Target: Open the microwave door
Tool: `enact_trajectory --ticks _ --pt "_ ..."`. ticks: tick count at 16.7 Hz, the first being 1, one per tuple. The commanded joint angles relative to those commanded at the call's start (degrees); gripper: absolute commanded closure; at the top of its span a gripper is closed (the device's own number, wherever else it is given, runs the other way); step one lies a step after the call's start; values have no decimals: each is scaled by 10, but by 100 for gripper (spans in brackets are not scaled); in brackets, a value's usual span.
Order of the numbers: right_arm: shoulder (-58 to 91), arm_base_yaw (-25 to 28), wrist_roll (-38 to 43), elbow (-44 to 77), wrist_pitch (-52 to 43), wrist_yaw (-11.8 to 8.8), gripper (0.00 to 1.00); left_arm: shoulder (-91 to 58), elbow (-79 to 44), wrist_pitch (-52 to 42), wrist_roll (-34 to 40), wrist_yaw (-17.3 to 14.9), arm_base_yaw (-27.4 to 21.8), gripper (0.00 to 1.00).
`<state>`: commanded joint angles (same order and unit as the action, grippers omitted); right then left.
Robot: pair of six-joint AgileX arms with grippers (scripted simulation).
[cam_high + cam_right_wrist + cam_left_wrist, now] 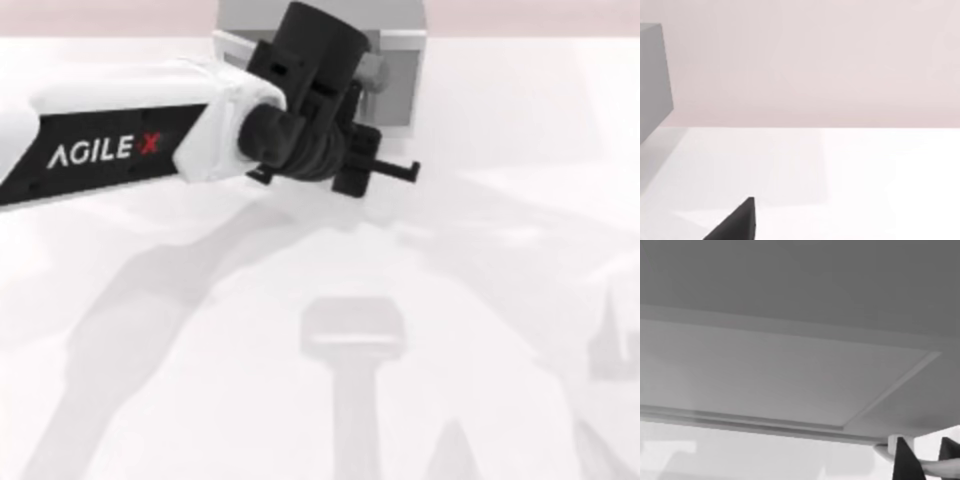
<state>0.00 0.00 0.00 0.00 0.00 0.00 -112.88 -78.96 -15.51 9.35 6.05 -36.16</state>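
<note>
Your left arm reaches across the white desk [480, 300] to the grey box-shaped microwave [400, 20] at its far edge. The left pincer [922, 460] sits at the front of the flat grey microwave door [790, 375] with its darker window and light silver frame. In the left wrist view its two dark fingers [904, 462] stand on either side of the slim silver bar handle [940, 469], so the pincer looks closed on that bar. How firmly it holds cannot be told, since the contact lies at the edge of that view. From above, the arm's black wrist covers most of the door.

The door appears to stand slightly off the microwave's front. The step in hand is judged to be the pull that swings it out.

To do it well, keep the fingers square across the handle and draw toward yourself along an arc about the door's hinge side. A straight tug risks the bar sliding out of the fingers. Move slowly and let the wrist turn with the panel.

Your right arm is parked away from the microwave. Only one dark fingertip [737, 222] shows in its own wrist view, so whether the right pincer is open or closed cannot be told.
</note>
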Motion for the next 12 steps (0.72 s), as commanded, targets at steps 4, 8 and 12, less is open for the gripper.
enact_trajectory --ticks 4,8,12 --pt "0 0 0 0 0 0 0 0 0 0 0 0 0 100" --pt "0 0 0 0 0 0 0 7 10 3 -11 -13 0 100" --pt "0 0 0 0 0 0 0 21 30 12 -35 -30 11 100"
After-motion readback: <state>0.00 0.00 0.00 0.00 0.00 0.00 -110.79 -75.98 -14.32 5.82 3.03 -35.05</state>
